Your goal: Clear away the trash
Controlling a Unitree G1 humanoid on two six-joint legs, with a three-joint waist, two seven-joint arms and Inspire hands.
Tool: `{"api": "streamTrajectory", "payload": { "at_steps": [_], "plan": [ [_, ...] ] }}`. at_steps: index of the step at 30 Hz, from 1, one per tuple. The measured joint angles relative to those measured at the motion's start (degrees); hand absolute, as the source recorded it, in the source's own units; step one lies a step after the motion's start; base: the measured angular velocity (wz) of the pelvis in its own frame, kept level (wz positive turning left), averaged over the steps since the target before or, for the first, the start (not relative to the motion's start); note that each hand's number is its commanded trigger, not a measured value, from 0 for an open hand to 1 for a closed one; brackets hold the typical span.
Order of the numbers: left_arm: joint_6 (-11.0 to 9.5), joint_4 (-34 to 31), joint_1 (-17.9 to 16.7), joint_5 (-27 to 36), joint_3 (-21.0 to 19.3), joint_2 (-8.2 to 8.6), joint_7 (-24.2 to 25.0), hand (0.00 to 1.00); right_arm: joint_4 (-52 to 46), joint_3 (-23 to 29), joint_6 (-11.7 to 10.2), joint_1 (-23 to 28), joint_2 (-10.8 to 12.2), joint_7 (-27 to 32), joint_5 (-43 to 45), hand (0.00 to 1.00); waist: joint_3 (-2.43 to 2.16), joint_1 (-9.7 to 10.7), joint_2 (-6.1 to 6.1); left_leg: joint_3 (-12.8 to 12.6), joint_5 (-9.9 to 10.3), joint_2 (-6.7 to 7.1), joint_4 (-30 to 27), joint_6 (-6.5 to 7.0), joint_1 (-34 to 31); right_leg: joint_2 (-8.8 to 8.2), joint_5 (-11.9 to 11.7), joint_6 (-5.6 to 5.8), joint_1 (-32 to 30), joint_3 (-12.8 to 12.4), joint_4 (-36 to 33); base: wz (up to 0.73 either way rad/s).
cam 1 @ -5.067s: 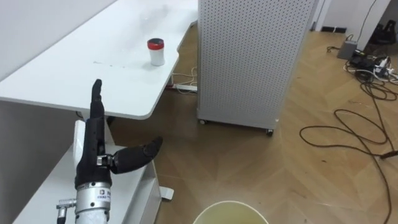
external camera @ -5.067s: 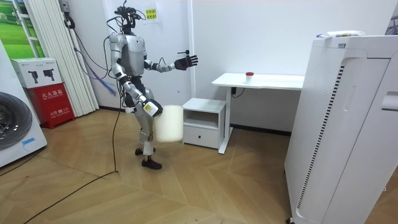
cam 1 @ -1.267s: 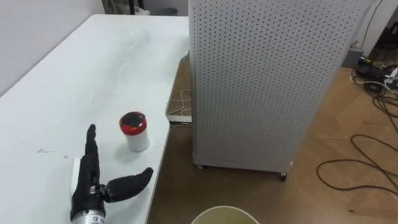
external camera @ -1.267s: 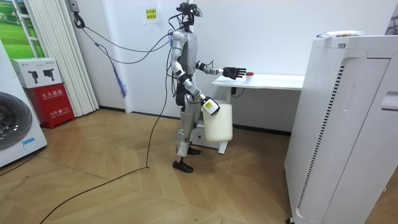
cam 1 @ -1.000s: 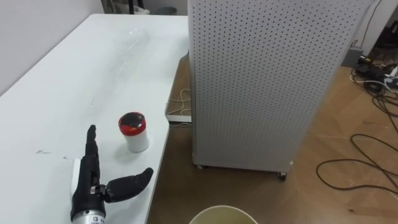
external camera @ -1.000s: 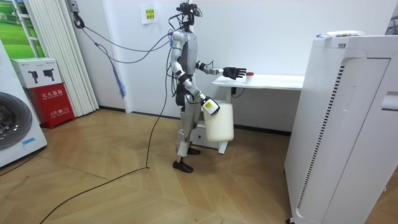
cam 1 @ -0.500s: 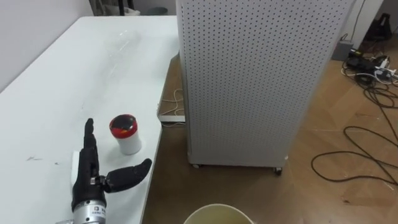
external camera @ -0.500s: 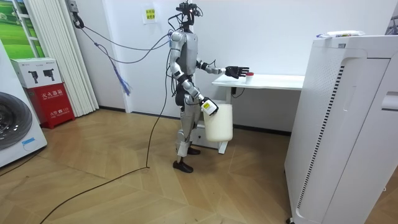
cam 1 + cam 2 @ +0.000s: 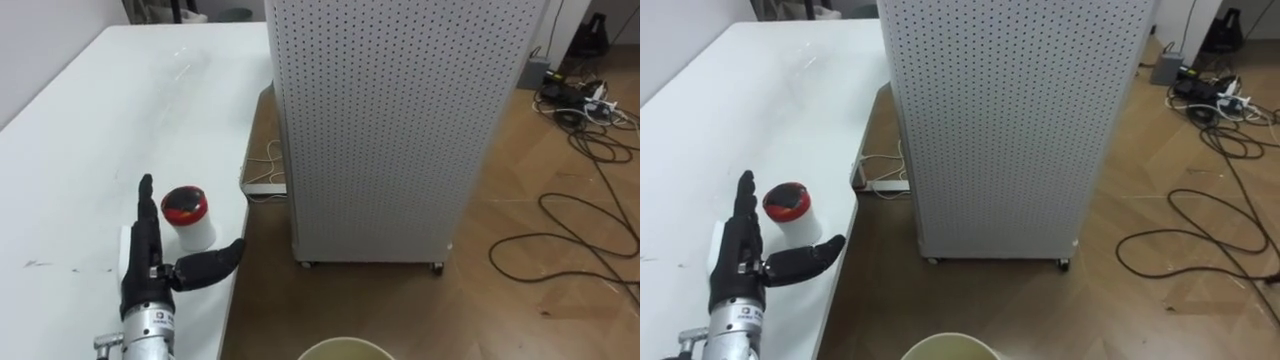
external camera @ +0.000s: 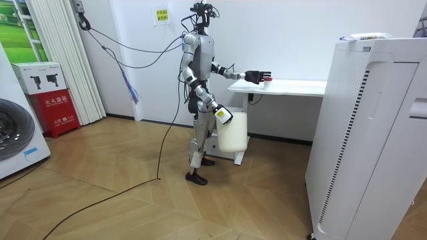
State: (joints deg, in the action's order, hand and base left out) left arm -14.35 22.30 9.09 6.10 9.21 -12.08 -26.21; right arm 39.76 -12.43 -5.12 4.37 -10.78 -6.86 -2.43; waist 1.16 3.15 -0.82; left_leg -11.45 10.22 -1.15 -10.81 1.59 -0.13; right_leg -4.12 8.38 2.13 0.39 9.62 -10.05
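**Grabbing the red-lid cup without knocking it off the edge**

Starting at the left: the left hand is out over the white table, fingers straight and pointing away from the robot, thumb stuck out to the side. It's spread open and holding nothing.

The garbage here looks like the little white cup with the red lid. It stands upright just beside the fingers, in the gap above the thumb. I can't tell if anything is actually touching it.

My take on doing this well:
- The cup is close to the table's edge, so a sideways shove from the fingers could send it onto the floor. Better to slide the palm up alongside it first.
- Close the thumb in from the edge side, so the cup gets squeezed toward the fingers and not away from the table.
- Grab the white body, not the lid, since the lid might pop off.
- It looks light and tippy, so close slowly.

Further right, the bin rim is down low by the robot. In the room view the right hand has it at hip height, but its grip is too small to make out. After that it's the perforated cabinet and cables on the floor, both well clear.
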Motion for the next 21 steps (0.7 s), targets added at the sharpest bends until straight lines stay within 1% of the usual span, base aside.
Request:
{"api": "streamTrajectory", "payload": {
  "at_steps": [3,5,8,11,14,16,18,21],
  "plan": [
    [0.7,0.0,0.3,0.0,0.0,0.13,0.0,0.00,0.0,-0.2,0.5,0.1,0.0,0.0,0.2,1.00,-0.06,0.1,-0.10,0.0,0.0,-0.01,0.0,0.00,0.1,0.00,0.0,-0.07,0.0,0.0,-0.1,0.00],
    [1.2,0.2,0.3,0.0,0.0,0.36,0.0,0.00,0.0,-0.2,1.5,0.1,0.0,0.0,0.3,1.00,-0.06,0.2,-0.10,0.0,0.0,-0.07,0.0,0.00,0.4,0.00,0.0,-0.06,0.0,0.0,-0.6,-0.02],
    [1.7,1.7,0.7,1.3,-0.1,0.45,0.3,0.00,0.0,-0.2,2.3,0.2,0.0,-0.1,0.2,1.00,-0.06,0.1,-0.09,-0.1,0.0,-0.11,0.0,0.01,0.5,0.01,-0.1,-0.08,-0.1,0.0,-0.8,-0.04],
    [3.4,2.6,0.9,1.3,-0.1,0.50,0.3,0.00,0.0,-0.2,2.8,0.2,0.0,-0.2,0.2,1.00,-0.06,0.2,-0.10,-0.1,0.0,-0.17,0.0,0.01,0.4,0.07,-0.1,-0.22,-0.2,0.0,-0.9,0.00],
    [3.9,2.7,1.1,1.3,-0.1,0.55,0.3,0.00,0.0,-0.3,3.3,0.2,0.0,-0.2,0.2,1.00,-0.11,0.1,-0.17,-0.1,0.0,-0.21,-0.1,0.01,0.4,0.11,-0.1,-0.23,-0.2,0.0,-1.0,0.00],
    [4.0,4.1,2.0,1.6,-0.1,0.53,0.3,0.00,0.0,-0.3,3.5,0.2,-0.2,-0.2,0.2,1.00,-0.20,0.1,-0.31,-0.1,0.0,-0.22,-0.1,0.01,0.4,0.11,-0.1,-0.24,-0.3,0.0,-1.1,0.00],
    [4.1,6.0,3.1,4.8,-0.1,0.54,0.0,0.00,0.0,-0.5,3.5,0.2,-0.3,0.2,0.1,1.00,-0.28,0.2,-0.43,-0.1,0.0,-0.21,-0.1,0.01,0.4,0.11,-0.1,-0.24,-0.2,0.0,-1.0,0.00],
    [4.2,7.8,4.4,7.6,-0.1,0.53,-1.0,0.00,0.0,-0.9,3.5,0.2,-0.3,0.6,0.1,1.00,-0.29,0.4,-0.45,-0.1,0.0,-0.22,-0.1,0.01,0.4,0.09,-0.1,-0.24,-0.2,0.2,-1.0,0.00]
  ]
}}
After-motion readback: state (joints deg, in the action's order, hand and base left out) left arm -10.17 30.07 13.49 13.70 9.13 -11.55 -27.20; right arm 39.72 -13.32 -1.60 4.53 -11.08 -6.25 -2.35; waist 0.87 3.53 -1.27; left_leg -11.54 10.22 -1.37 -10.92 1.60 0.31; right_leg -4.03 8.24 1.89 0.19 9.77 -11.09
